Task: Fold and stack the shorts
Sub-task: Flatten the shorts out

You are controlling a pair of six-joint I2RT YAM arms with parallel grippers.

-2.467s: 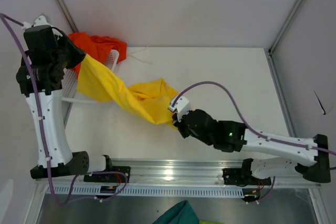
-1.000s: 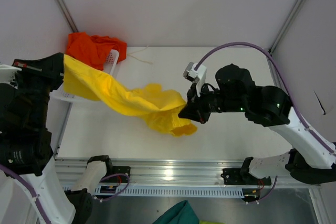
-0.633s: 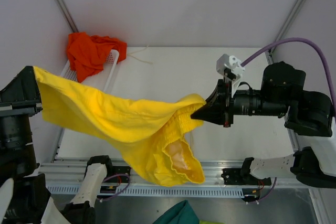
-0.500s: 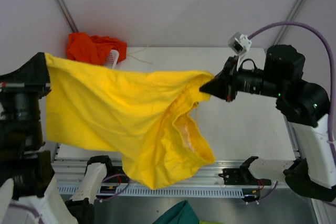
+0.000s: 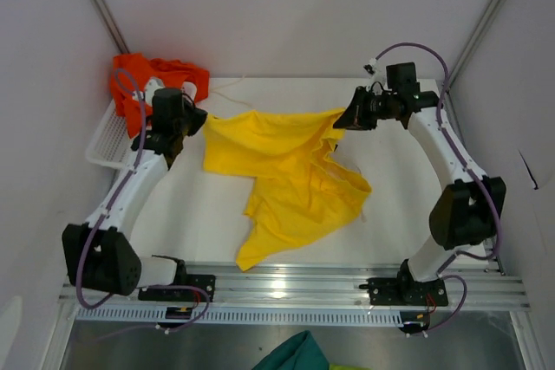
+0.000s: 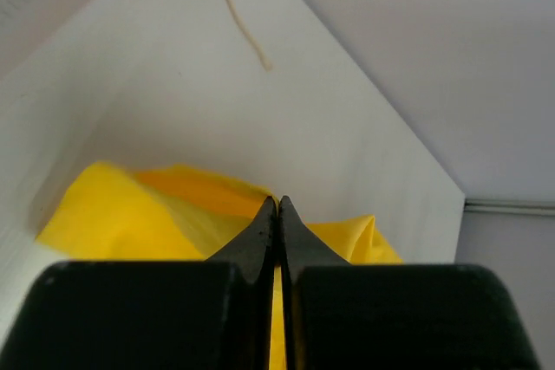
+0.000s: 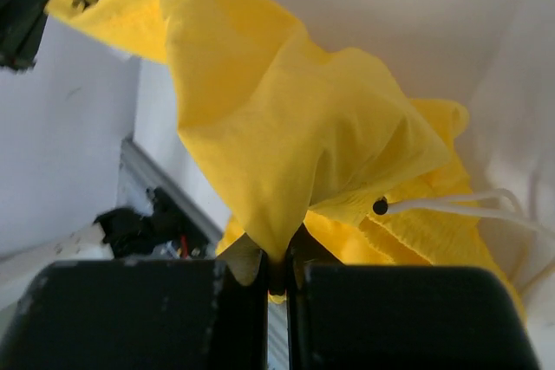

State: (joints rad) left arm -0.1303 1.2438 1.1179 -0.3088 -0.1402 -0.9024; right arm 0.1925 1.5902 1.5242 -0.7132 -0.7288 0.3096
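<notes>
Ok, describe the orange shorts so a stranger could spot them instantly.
Start at the white table and go to its far left corner, where a white perforated basket sits. The orange-red shorts lie crumpled at the basket's far end, the only orange thing, unlike the yellow shorts spread mid-table.

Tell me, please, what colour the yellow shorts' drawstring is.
White drawstring, clearest in the right wrist view.

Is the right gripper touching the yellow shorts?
Touching. In the right wrist view, fabric of the yellow shorts runs down into the shut right gripper, pinched between its fingers.
</notes>
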